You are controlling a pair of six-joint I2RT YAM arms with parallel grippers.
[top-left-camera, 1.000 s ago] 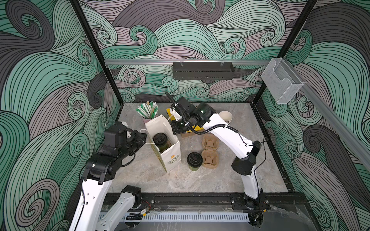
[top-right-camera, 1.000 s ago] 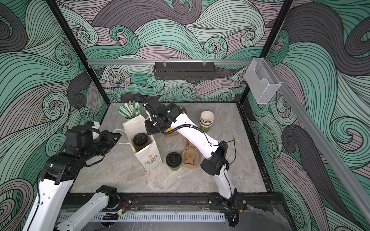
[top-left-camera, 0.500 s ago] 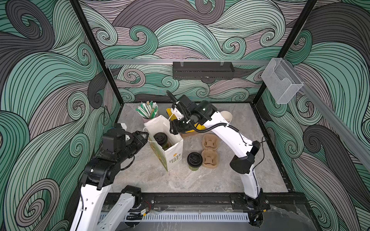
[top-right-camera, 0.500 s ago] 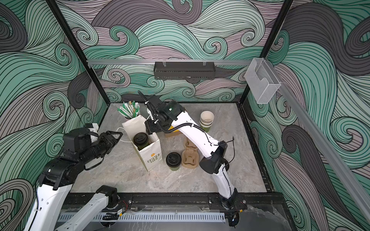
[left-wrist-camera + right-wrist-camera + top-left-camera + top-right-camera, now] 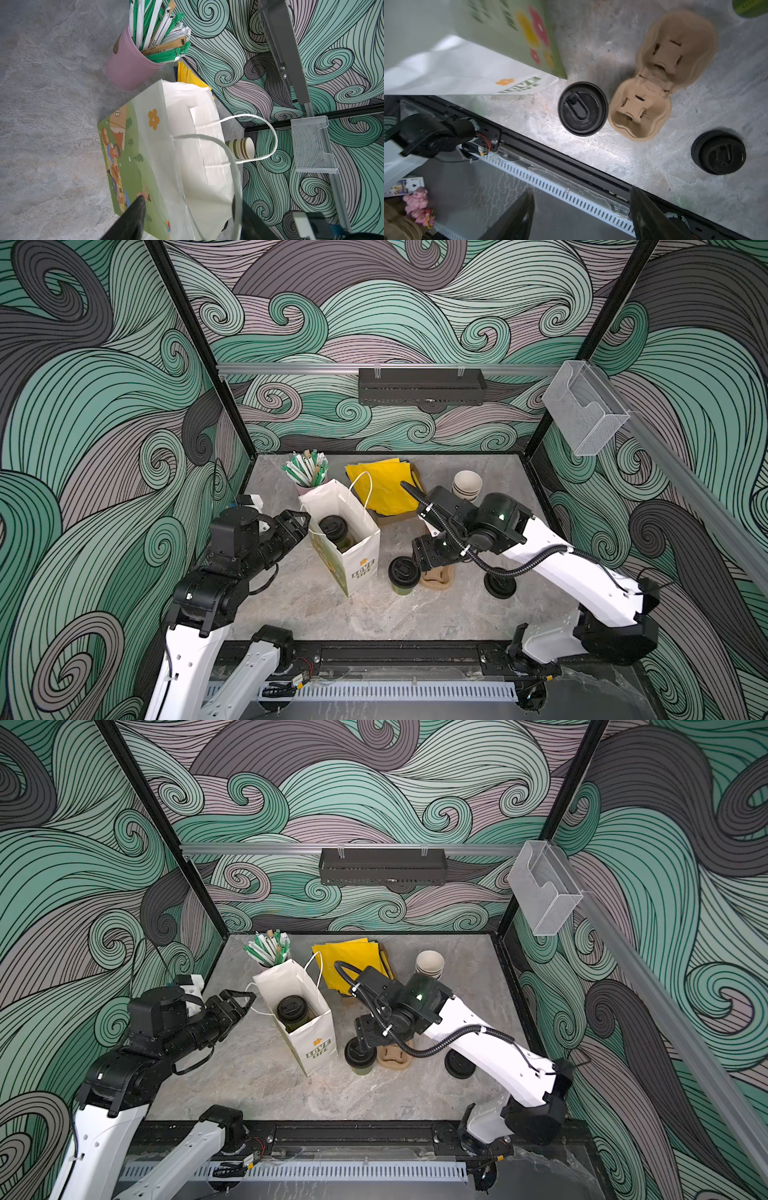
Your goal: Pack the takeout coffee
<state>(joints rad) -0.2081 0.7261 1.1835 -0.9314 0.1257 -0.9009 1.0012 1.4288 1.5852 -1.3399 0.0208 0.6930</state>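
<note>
My right gripper (image 5: 581, 190) hangs wide and empty, and the takeout coffee (image 5: 583, 109) stands just ahead of it. My left gripper (image 5: 305, 520), also wide, sits at the bag (image 5: 353, 556) rim.

The takeout coffee (image 5: 333, 526) stands inside the bag (image 5: 362, 549), with another lidded cup (image 5: 403, 572) to its right.

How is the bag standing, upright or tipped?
Upright: the bag stands on its base, mouth open, with a lidded cup inside.
</note>
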